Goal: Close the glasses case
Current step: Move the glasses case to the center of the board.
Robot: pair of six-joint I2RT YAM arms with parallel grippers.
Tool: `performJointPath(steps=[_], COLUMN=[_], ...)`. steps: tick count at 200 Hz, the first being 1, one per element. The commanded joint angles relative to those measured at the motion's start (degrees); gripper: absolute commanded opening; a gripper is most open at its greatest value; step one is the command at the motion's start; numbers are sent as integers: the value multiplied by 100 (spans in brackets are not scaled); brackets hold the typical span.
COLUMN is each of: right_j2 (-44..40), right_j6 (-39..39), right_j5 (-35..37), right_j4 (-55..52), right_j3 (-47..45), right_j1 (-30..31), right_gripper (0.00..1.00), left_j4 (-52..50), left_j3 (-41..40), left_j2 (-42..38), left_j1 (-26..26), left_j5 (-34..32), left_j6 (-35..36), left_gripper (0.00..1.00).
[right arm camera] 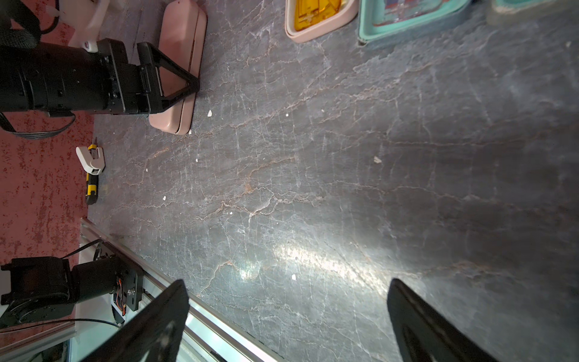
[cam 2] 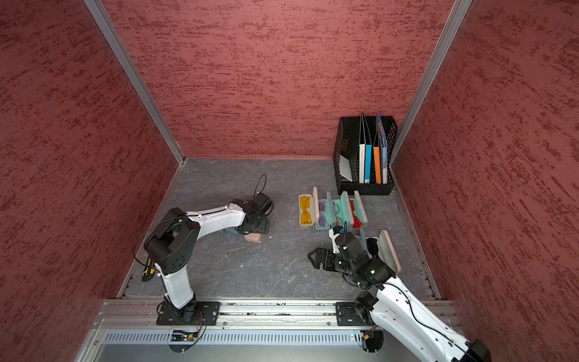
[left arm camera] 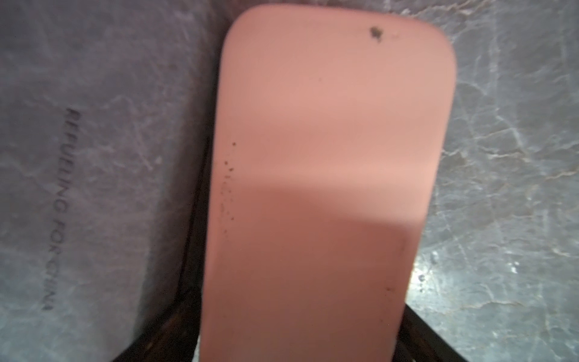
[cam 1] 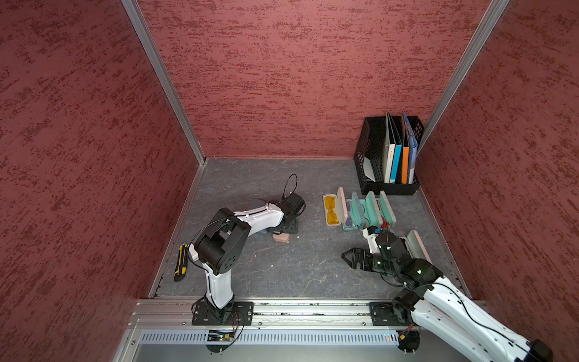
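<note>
Grey marbled tabletop [right arm camera: 313,188] carries a closed pink glasses case [left arm camera: 329,156]. Left gripper [cam 1: 286,228] straddles it, grip undeterminable. Right gripper [right arm camera: 288,291] stands spread wide, empty.

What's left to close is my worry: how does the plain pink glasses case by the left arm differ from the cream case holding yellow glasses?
The pink glasses case is shut; the cream case is open, lid raised. Pink hides its contents; cream shows yellow glasses. Pink lies apart; cream ends a row of open cases. Both are rounded oblongs.
</note>
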Motion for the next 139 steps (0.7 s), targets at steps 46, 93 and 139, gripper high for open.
performJointPath(steps=[46,93,139], right_j2=[189,611,1568], right_j6=[129,701,843], right_j5=[458,2258,2894], right_j4=[-585,-1522,-1349], right_j3=[443,693,814], right_j1=[-19,-18,-26], right_gripper=[98,98,98], left_j4=[-136,495,1394], left_j3=[-27,-491,-1368], left_j2=[-1050,-1938,-2831], left_j1=[-343,-809,-1396], left_j5=[-29,664,1445], left_j6=[-229,-505,-876], left_gripper=[94,95,99])
